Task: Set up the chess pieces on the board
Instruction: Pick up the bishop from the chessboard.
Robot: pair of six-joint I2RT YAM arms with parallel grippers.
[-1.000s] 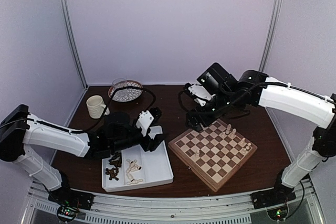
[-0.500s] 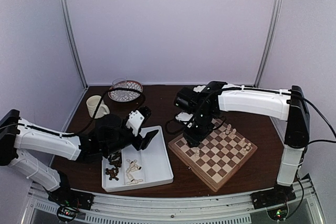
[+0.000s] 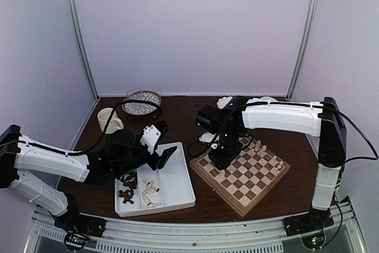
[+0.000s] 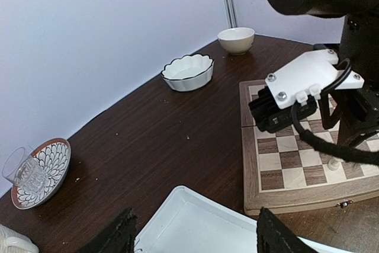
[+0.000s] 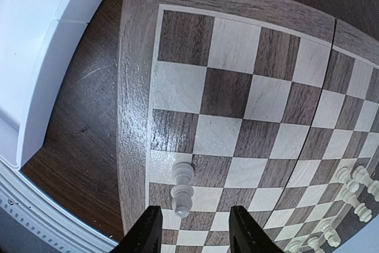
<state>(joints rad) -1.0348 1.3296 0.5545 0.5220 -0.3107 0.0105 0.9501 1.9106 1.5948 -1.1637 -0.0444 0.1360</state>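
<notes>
Top external view: a brown desk (image 3: 195, 111) holds a checked board (image 3: 251, 185) near its front right corner and a white tray (image 3: 177, 188) to the left. The left gripper (image 4: 195, 236) is wide open over the tray, holding nothing. The right gripper (image 5: 194, 229) hangs half open over the board's left corner, gripping nothing. One pale chess piece (image 5: 182, 189) stands just past its tips. More pale pieces (image 3: 257, 144) line the board's far right edge.

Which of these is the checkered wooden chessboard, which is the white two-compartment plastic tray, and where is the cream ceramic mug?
Checkered wooden chessboard (image 3: 246, 189): overhead view, a bare square near its front corner.
White two-compartment tray (image 3: 174, 185): overhead view, bare floor, right compartment.
Cream mug (image 3: 108, 120): overhead view, its body.
</notes>
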